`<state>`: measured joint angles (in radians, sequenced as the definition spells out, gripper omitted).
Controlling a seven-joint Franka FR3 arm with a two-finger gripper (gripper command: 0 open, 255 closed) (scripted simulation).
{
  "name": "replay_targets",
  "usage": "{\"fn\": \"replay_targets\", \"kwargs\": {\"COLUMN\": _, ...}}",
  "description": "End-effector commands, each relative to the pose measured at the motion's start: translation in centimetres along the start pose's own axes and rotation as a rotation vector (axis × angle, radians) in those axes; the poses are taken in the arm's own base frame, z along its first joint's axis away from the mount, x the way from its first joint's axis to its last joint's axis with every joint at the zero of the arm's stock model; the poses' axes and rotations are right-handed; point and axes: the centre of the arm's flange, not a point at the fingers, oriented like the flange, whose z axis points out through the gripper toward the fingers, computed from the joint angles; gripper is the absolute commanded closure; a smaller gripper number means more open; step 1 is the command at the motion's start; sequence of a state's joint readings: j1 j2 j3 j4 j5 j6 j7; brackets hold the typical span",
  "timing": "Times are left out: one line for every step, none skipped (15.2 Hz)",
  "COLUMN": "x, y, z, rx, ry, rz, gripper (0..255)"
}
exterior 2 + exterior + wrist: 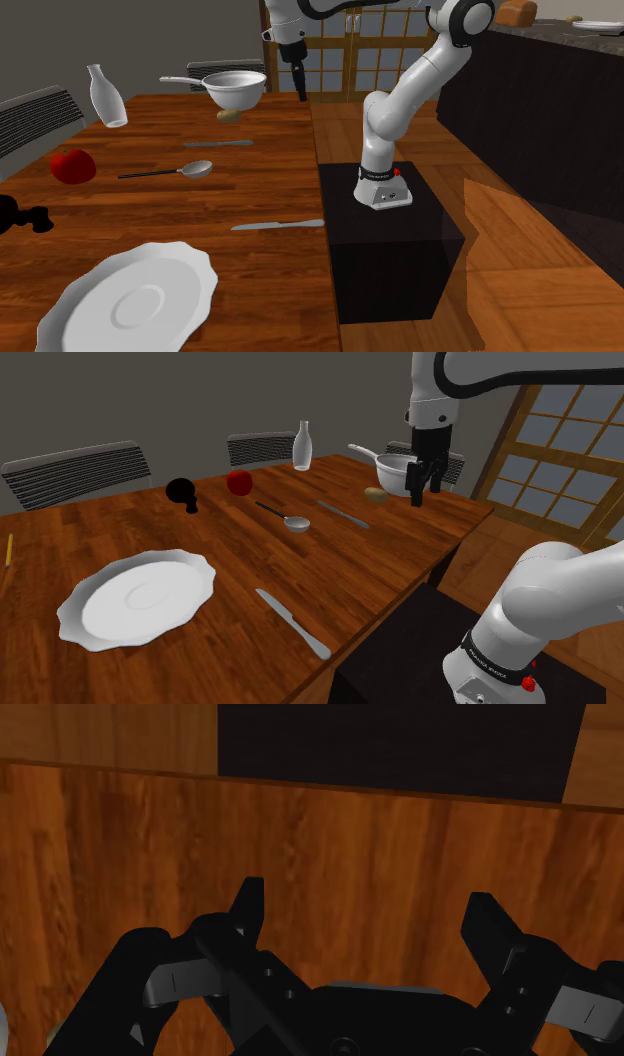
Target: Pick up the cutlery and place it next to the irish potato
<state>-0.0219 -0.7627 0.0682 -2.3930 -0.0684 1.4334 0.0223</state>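
claw [426,487] is wide open with nothing in it, hanging over the table [200,542] at the shoulder view's upper right, just right of the potato [376,494]. nearest cutlery is the knife [343,514], down-left of the claw, lying upper-left to lower-right. spoon [285,516] sits further left, so i'd guess knife first

You're seeing a white scalloped plate [135,597] lying on the table [400,557]; a pale bottle [302,447], red fruit [239,482] and saucepan [388,472] are standing farther back
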Motion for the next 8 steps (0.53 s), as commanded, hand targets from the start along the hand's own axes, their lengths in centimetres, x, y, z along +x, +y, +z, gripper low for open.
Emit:
{"fn": "replay_targets", "kwargs": {"x": 0.0, "y": 0.0, "z": 0.0, "rx": 0.0, "ry": 0.0, "rz": 0.0, "gripper": 0}}
{"fn": "replay_targets", "kwargs": {"x": 0.3, "y": -1.1, "z": 0.5, "rx": 0.004, "ry": 0.006, "rz": -0.001, "gripper": 0}}
{"fn": "replay_targets", "kwargs": {"x": 0.5, "y": -2.2, "z": 1.0, "rx": 0.008, "ry": 0.013, "rz": -0.003, "gripper": 0}}
{"fn": "replay_targets", "kwargs": {"x": 0.8, "y": -3.3, "z": 1.5, "rx": 0.012, "ry": 0.019, "rz": -0.004, "gripper": 0}}
{"fn": "replay_targets", "kwargs": {"x": 1.1, "y": -4.4, "z": 2.0, "rx": 0.016, "ry": 0.026, "rz": -0.005, "gripper": 0}}
{"fn": "replay_targets", "kwargs": {"x": 1.4, "y": -5.5, "z": 2.4, "rx": 0.02, "ry": 0.032, "rz": -0.007, "gripper": 0}}
{"fn": "replay_targets", "kwargs": {"x": 1.6, "y": -6.7, "z": 2.9, "rx": 0.024, "ry": 0.038, "rz": -0.008, "gripper": 0}}
{"fn": "replay_targets", "kwargs": {"x": 1.9, "y": -7.8, "z": 3.4, "rx": 0.028, "ry": 0.045, "rz": -0.009, "gripper": 0}}
